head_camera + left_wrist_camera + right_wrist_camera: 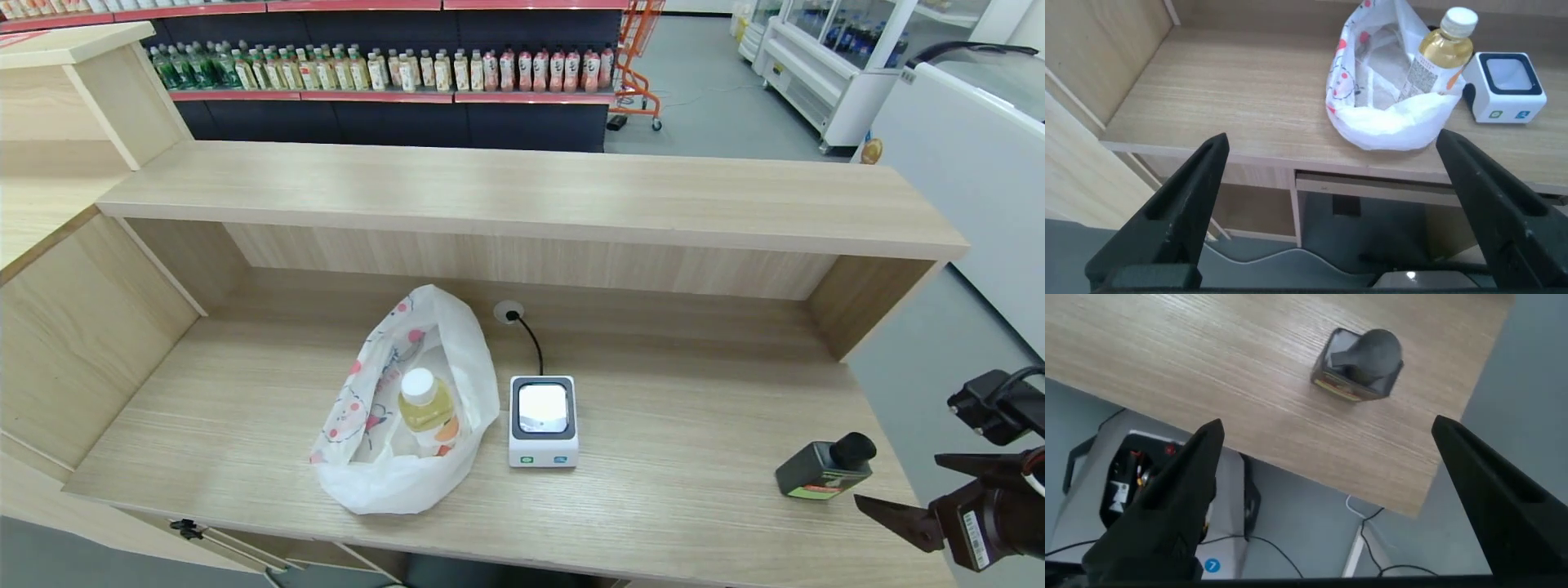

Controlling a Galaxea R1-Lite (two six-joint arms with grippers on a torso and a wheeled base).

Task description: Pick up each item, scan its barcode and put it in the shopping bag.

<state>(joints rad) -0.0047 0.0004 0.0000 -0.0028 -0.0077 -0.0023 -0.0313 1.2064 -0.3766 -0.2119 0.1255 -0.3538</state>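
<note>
A white shopping bag (384,457) (1384,122) with red prints lies open on the wooden counter, left of centre. A yellow-drink bottle (426,411) (1436,61) with a white cap sits inside it. Just right of the bag stands the white barcode scanner (543,420) (1507,86) with its window facing up. A small dark bottle (824,469) (1360,363) with a black cap stands upright near the counter's right end. My right gripper (898,479) (1328,429) is open, empty, just off the counter's corner near that bottle. My left gripper (1333,147) is open and empty, in front of the counter's front edge.
The counter (669,425) has a raised back shelf (522,192) and side walls. The scanner's black cable (532,339) runs to a hole at the back. Store shelves of bottled drinks (384,69) and white freezers (963,147) stand beyond.
</note>
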